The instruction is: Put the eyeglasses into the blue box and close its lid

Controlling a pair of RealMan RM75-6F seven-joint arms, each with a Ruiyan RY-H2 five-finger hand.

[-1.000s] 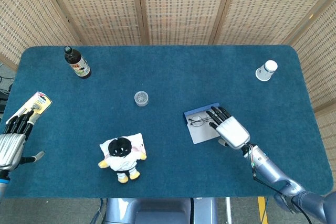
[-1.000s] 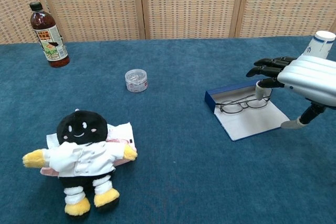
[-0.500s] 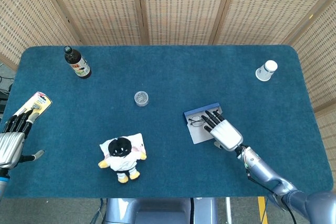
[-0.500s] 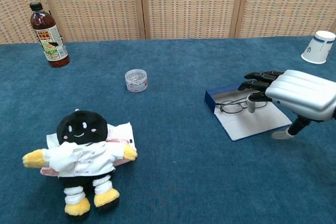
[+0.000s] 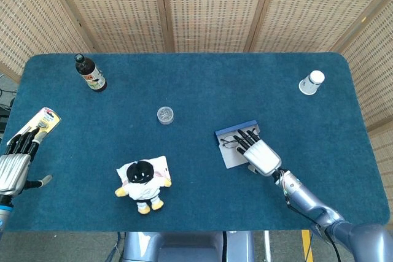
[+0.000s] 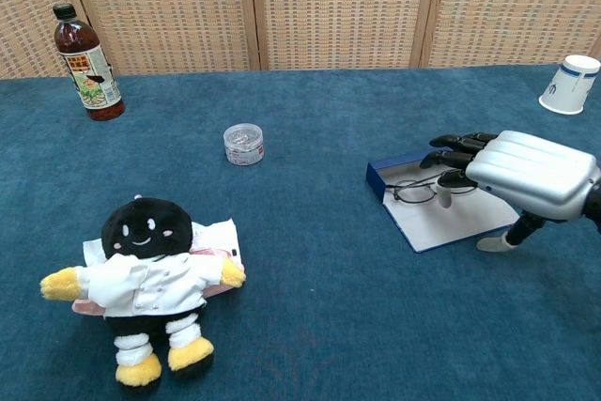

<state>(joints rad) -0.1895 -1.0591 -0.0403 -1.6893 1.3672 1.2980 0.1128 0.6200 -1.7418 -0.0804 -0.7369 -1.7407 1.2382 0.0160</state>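
The blue box [image 5: 236, 146] lies open right of the table's middle, showing a low blue wall [image 6: 379, 177] and a flat pale panel [image 6: 449, 221]. The eyeglasses [image 6: 416, 192] rest folded on that panel close to the blue wall, also seen in the head view [image 5: 229, 142]. My right hand [image 6: 528, 173] hovers low over the box's right part, palm down, fingers stretched toward the glasses; one fingertip [image 6: 444, 198] points down at the right lens. It holds nothing. My left hand [image 5: 13, 167] stays at the table's left edge, fingers straight, empty.
A plush doll [image 6: 147, 284] lies on a white packet at front left. A small clear jar [image 6: 244, 144] sits mid-table, a dark bottle [image 6: 85, 65] at back left, a paper cup [image 6: 569, 84] at back right. A yellow-white packet [image 5: 40, 120] lies by my left hand.
My right hand has slid left and lower across the box, its fingers now over the eyeglasses. The left hand has not moved.
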